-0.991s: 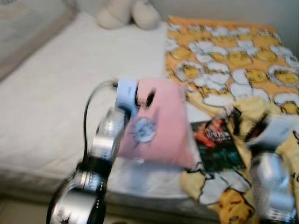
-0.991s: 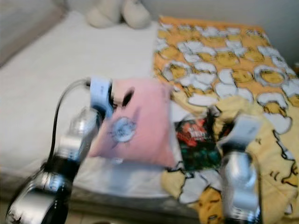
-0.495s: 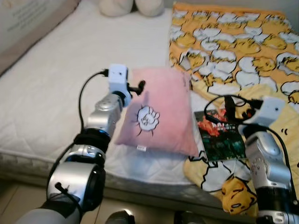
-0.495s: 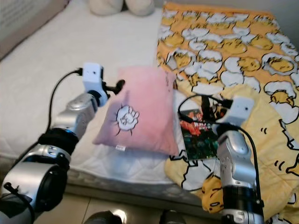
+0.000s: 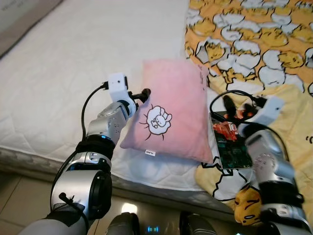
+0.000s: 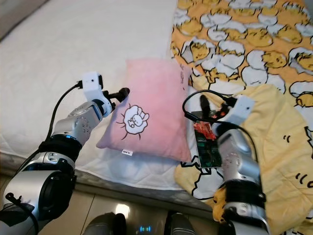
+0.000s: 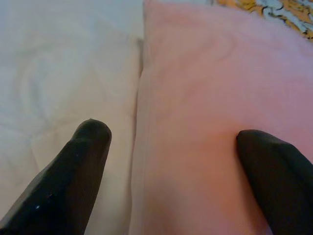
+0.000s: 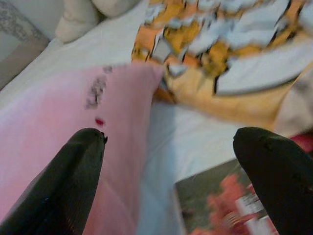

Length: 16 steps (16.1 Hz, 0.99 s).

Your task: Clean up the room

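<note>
Currently the left gripper (image 7: pixel 171 147) is spread wide across the left edge of the pink pillow (image 5: pixel 171 115), nothing yet grasped. Likewise, the right gripper (image 8: pixel 168 171) is held open over the gap between pillow and book (image 5: pixel 230 144). Pillow, book and rumpled yellow blanket (image 5: pixel 254 44) lie untidied on the bed (image 5: pixel 73 63); tidying seems barely begun.

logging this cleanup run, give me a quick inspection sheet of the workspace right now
surface: white mattress, near edge in view
job's things: pink pillow flat on mattress; book beside it, on the yellow blanket's edge
clutter: yellow blanket spread and rumpled
grippers: left gripper jaws open astride pillow's edge; right gripper jaws open over the pillow-book gap
cables: black cable looped at each wrist
surroundings: tiled floor beneath bed
</note>
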Tool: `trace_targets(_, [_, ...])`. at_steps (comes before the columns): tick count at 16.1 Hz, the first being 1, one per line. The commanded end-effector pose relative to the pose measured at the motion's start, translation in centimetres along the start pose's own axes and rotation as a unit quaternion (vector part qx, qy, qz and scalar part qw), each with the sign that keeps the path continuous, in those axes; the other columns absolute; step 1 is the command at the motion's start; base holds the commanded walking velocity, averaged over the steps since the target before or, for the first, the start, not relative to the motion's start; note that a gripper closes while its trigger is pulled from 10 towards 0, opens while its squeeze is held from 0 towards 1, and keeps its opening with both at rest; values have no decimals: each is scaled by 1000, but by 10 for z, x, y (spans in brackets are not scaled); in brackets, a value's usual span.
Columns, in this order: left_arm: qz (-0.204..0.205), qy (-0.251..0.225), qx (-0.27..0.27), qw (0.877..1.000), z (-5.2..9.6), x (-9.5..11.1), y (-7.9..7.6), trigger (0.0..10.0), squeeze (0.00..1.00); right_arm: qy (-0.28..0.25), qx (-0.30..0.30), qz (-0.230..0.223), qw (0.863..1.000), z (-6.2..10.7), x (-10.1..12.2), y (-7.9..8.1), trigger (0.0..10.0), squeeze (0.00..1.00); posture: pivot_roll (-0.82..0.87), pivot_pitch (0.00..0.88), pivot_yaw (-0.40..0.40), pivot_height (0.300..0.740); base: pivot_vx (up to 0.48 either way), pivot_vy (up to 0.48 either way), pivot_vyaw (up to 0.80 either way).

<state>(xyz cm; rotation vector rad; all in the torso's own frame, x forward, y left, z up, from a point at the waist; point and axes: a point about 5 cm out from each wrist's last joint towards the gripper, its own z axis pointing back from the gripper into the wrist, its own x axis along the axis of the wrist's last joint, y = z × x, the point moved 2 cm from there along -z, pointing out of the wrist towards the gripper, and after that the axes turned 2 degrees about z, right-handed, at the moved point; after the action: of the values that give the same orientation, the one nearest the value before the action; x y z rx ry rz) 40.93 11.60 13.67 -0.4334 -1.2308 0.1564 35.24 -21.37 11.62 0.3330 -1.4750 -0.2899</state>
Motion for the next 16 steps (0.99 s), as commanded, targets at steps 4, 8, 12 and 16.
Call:
trace_targets(4, [38,74,-22,996,0,-31,-7,10000,0,58,10,-163,985,-9,-36,12,10000,0,115,241,11,740,0,0,0])
trace_targets(8, [124,111,-94,982,-2,-58,-45,10000,0,92,26,-229,969,-12,-59,33,10000,0,107,241,11,740,0,0,0])
trace_targets(12, [165,102,-137,971,1,-77,-55,0,0,101,43,-239,965,-13,-65,42,0,0,95,222,10,740,0,0,0])
trace_targets(16, [151,115,-129,973,5,-98,-50,0,0,96,46,-233,967,-9,-64,39,0,0,91,202,-4,740,0,0,0])
